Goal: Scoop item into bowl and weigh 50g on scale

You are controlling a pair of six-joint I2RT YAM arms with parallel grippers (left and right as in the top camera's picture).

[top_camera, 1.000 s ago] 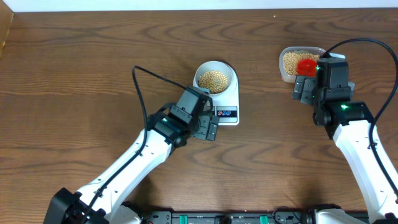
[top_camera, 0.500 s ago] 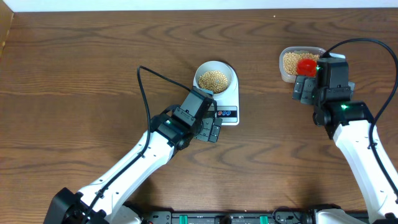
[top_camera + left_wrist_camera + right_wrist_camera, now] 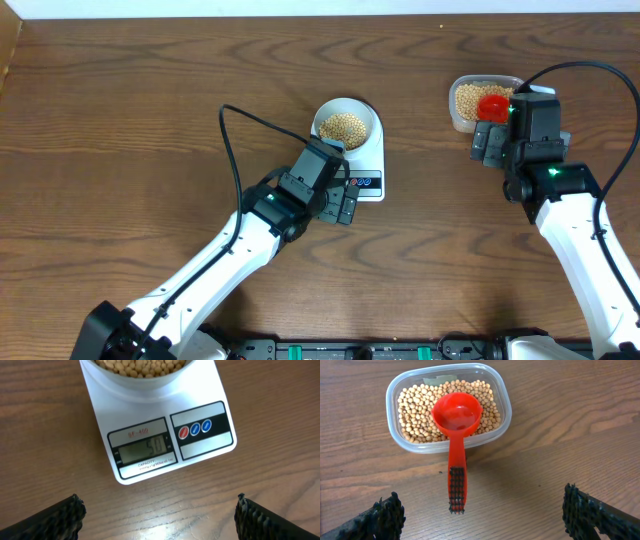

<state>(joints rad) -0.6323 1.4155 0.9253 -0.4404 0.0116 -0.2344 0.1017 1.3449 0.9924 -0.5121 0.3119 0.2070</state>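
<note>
**Stock on your table [image 3: 120, 120], item by item**

1. Scale [image 3: 374, 160]: white, flat, near the table's middle in your overhead view. Your left wrist view shows its top [image 3: 100, 405], a grey display [image 3: 145, 451] reading 50, and a row of round buttons [image 3: 195, 428], red first and then blue.
2. Bowl [image 3: 350, 103]: pale, round, and seated on the far half of the scale. Its wall [image 3: 135, 385] sits just above the display in your left wrist view.
3. Beans [image 3: 343, 127]: small, round and tan. One lot fills the bottom of the bowl.
4. Tub [image 3: 459, 117]: clear plastic with rounded corners [image 3: 502, 397]. It stands at the far right of the table, well apart from the scale, and holds a second lot of beans [image 3: 415, 415].
5. Scoop [image 3: 456, 417]: red. Its cup lies empty on the tub's beans. The handle crosses the near rim and points toward your right gripper. You cannot tell whether its end touches the wood.
6. Left gripper [image 3: 157, 510]: jaws spread wide with nothing between them. It hovers just in front of the scale's display edge and touches neither scale nor bowl.
7. Right gripper [image 3: 482, 510]: jaws spread wide and empty. It is near the tub, and the scoop handle's end lies between the two fingers without touching either.
</note>
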